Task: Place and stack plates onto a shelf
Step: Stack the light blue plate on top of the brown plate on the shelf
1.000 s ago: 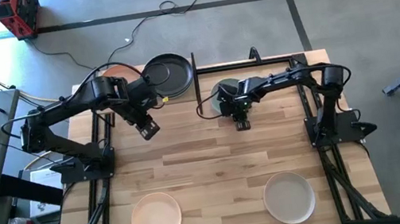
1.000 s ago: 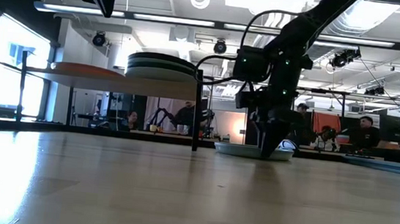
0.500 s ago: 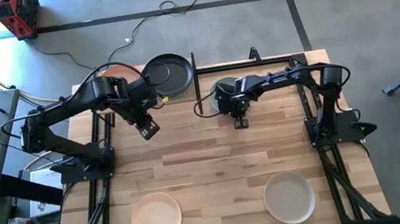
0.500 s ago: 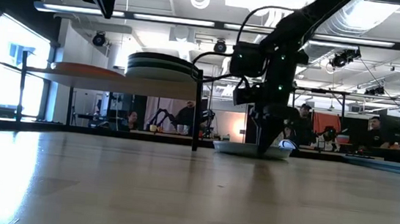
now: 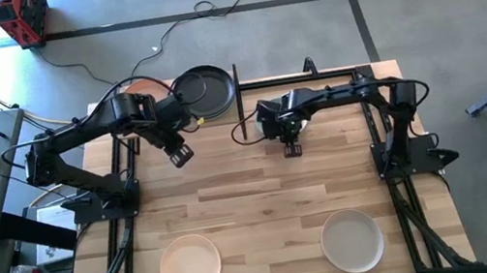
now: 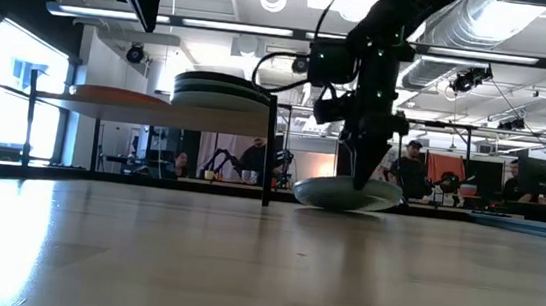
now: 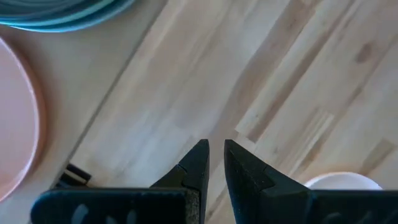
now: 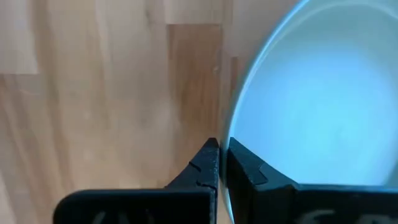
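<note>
Looking down in the high view: right gripper (image 5: 291, 145) sits upper centre of the frame, its body covering most of a pale blue plate (image 5: 266, 113) just right of the shelf (image 5: 140, 86) at upper left, where a black plate (image 5: 206, 86) tops one stack. Left gripper (image 5: 179, 155) hangs clear below the shelf, over bare table (image 5: 264, 202). Two more plates wait at the bottom edge, a peach plate (image 5: 191, 266) bottom left and a beige plate (image 5: 352, 241) bottom right. Low view: the pale blue plate (image 6: 347, 193) is centre frame, tilted, one edge off the wood, with the right gripper (image 6: 360, 179) pinching its rim and rising; the shelf (image 6: 167, 111) is at left with a stack of plates (image 6: 222, 90) on top. Left wrist view: left fingers (image 7: 198, 168) stand a little apart with nothing between them, bare wood beyond; a stack edge at upper left of the frame. Right wrist view: right fingers (image 8: 210, 163) are pinched shut on the rim of the pale blue plate (image 8: 311, 118), which fills the right of the frame. Judgement: step in hand is lifting this plate for the shelf. To do it well, raise until the low edge clears the table and the shelf top, keep the rim pinch firm so the plate does not swing, carry it left over the stack, level it, then lower before letting go. Left arm should stay out of the path.
</note>
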